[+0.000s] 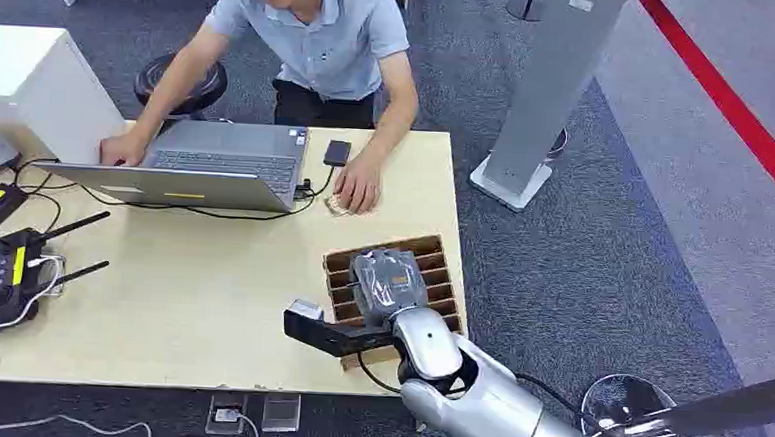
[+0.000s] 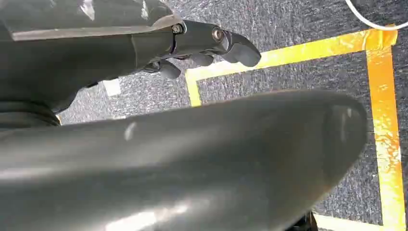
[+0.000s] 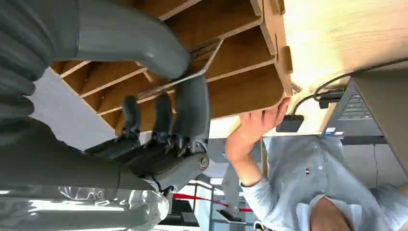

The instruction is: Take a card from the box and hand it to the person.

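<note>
The right hand (image 1: pixel 388 282) sits over the box (image 1: pixel 432 253), right of centre in the head view. In the right wrist view its thumb (image 3: pixel 139 43) and fingers (image 3: pixel 190 108) pinch a card (image 3: pixel 185 77) at the centre of the frame, the card tilted across the wooden dividers. I cannot tell whether it has cleared its slot.

The card looks thin, light and stiff, with smooth faces, so it is likely slippery. I judge the flat faces near one edge the best hold, thumb on one side and fingers on the other, as here. A pull along the slot should keep it from catching on the dividers.

The left hand (image 2: pixel 207 45) shows at the top of its wrist view, fingers extended and only slightly bent with nothing in them, above carpet with yellow tape.

The box rests at the right end of a pale wooden table (image 1: pixel 209 299). A person (image 1: pixel 323 35) sits at the upper centre, one hand on a laptop (image 1: pixel 216 159), the other hand (image 1: pixel 357 187) flat on the table just above the box, beside a phone (image 1: pixel 337 153). Cables and radios lie at the left. The floor is grey carpet with a red line at the upper right.
</note>
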`<state>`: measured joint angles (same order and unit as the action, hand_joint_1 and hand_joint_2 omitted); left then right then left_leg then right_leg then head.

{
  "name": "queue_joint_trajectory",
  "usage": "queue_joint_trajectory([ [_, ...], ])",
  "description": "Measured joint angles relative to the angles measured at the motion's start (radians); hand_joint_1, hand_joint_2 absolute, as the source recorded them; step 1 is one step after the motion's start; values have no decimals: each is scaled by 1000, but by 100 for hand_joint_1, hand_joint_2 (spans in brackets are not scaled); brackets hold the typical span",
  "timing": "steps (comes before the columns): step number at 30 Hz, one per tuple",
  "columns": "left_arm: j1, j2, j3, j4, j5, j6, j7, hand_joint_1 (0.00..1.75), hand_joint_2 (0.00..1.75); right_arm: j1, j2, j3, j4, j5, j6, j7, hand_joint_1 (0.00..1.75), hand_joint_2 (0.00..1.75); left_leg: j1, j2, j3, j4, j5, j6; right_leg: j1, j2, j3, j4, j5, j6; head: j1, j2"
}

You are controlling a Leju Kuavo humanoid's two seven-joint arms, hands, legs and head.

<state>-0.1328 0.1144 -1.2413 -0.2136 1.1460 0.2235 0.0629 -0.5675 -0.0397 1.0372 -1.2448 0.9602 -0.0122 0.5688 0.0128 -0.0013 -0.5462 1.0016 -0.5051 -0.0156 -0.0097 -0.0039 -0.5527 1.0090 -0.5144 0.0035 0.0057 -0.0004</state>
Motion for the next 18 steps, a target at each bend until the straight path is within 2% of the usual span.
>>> queue_joint_trajectory([
  [7, 0, 0, -1, 0, -4, -15, 3, 0, 0, -2, 0, 0, 2, 0, 0, 0, 143, 175, 0, 0, 0, 0, 0, 0, 0, 0, 0, 0, 0, 0, 0, 0],
  [8, 0, 0, -1, 0, -4, -24, 2, 0, 175, -3, 0, 0, 2, 0, 0, 0, 147, 175, 0, 0, 0, 0, 0, 0, 0, 0, 0, 0, 0, 0, 0, 0],
  [18, -5, 2, -16, 0, -25, -25, -11, 0, 175, -3, 0, -1, 2, 0, 4, -3, 143, 175, 0, 0, 0, 0, 0, 0, 0, 0, 0, 0, 0, 0, 0, 0],
])
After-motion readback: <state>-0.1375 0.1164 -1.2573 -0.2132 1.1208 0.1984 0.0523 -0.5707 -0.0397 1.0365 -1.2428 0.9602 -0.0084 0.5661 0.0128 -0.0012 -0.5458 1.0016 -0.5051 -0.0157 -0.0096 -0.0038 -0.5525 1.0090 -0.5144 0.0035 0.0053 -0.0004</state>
